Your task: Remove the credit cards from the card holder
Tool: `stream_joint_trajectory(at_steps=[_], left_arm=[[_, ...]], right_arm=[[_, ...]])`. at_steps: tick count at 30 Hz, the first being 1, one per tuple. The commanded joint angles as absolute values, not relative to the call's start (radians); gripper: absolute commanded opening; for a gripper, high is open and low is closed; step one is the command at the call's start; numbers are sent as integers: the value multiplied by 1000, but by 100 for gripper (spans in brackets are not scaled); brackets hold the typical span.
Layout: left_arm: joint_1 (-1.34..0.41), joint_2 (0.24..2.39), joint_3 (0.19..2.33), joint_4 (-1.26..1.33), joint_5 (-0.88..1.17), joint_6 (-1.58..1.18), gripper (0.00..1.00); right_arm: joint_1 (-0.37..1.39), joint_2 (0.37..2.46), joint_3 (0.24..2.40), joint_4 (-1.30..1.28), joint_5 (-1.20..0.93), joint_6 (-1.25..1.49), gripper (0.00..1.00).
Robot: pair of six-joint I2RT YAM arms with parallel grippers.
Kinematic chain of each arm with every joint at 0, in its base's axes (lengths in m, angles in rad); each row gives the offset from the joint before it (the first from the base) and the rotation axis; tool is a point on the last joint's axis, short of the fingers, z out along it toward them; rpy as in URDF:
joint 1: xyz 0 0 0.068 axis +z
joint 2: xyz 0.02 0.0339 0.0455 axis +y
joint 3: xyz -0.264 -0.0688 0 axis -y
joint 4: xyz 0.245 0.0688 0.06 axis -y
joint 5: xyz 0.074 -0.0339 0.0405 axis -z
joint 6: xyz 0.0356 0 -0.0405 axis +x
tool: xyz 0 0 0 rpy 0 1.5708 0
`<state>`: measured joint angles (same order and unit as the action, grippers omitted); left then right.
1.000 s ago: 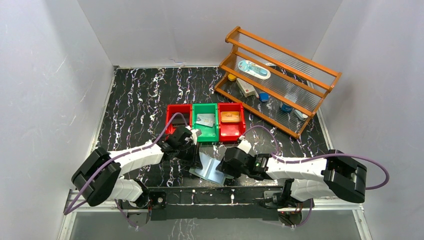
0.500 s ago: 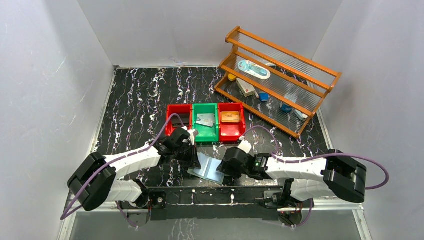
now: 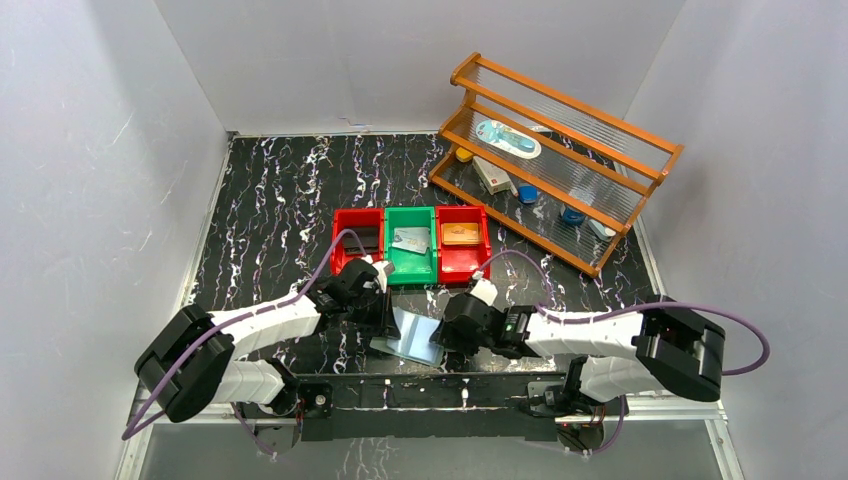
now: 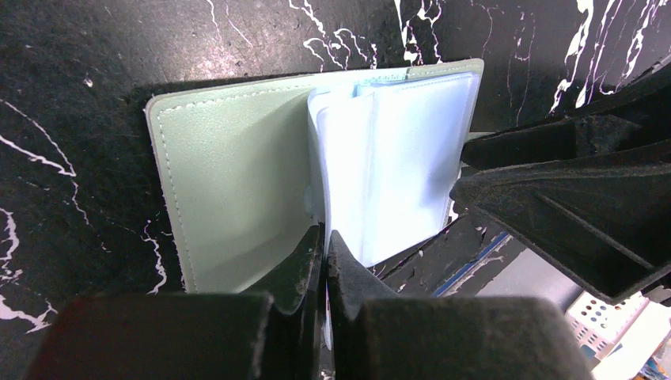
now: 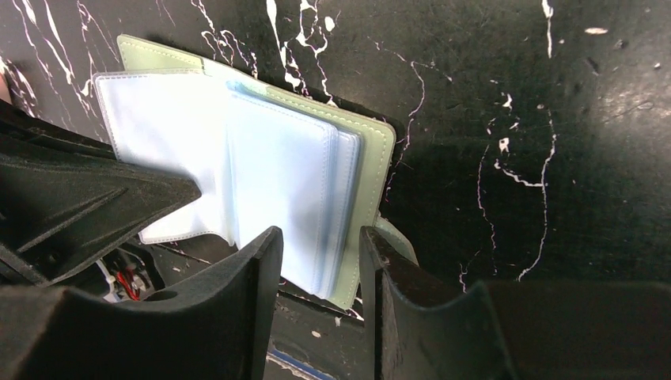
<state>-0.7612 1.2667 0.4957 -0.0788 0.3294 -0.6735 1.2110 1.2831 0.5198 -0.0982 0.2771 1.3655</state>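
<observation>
Card holder first: the sage-green folding card holder (image 3: 408,338) lies open on the black marbled table (image 3: 270,200), low in the middle of the top view, right between the two arms. Its pale blue clear plastic sleeves (image 5: 261,166) are fanned up off the cover, and they all look see-through to me. I can't spot a card in any of them, though the ones at the back of the stack are hidden.

The left gripper (image 4: 324,253) is clenched tight near the spine, and it looks like one thin sleeve is nipped by its lower edge. The right gripper (image 5: 320,237) has its fingers partly apart, astride the loose edge of the sleeve stack. I honestly can't tell if it's squeezing or just hovering round it.

Further up the frame, a silvery grey card (image 3: 410,240) sits in the green plastic bin (image 3: 410,268) and a tan-gold card (image 3: 461,234) in the red plastic bin (image 3: 462,262) to its right.

So I reckon I'm at the leafing-through stage, hunting for whatever's left. Next I'd want the left to hold the holder down while the right peels off one sleeve, not the whole wad. Those sleeves are slippery and floppy, so go gently.
</observation>
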Motion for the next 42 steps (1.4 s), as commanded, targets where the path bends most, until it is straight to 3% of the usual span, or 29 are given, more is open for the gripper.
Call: stream_joint_trajectory(at_steps=[1, 8, 17, 23, 25, 28, 32, 42], left_arm=[[-767, 1261, 469, -67, 375, -682, 0], [-773, 1276, 462, -36, 403, -683, 0], [-775, 1268, 456, -30, 393, -685, 0], [-776, 1274, 457, -22, 393, -686, 0], [-776, 1272, 455, -20, 393, -688, 0], [-776, 1271, 453, -20, 395, -687, 0], [-775, 1266, 450, -17, 394, -690, 0], [-776, 1262, 439, 5, 399, -700, 0]], right_arm=[[1211, 1321, 561, -81, 274, 1325, 48], [1211, 1424, 666, -147, 253, 1255, 40], [1219, 1470, 783, -288, 318, 1212, 41], [1228, 1514, 842, -277, 280, 1147, 38], [1232, 1532, 855, -284, 280, 1141, 32], [1235, 1545, 858, -277, 271, 1142, 34], [1232, 1505, 770, -158, 234, 1181, 39], [1176, 1376, 503, 420, 56, 1256, 32]])
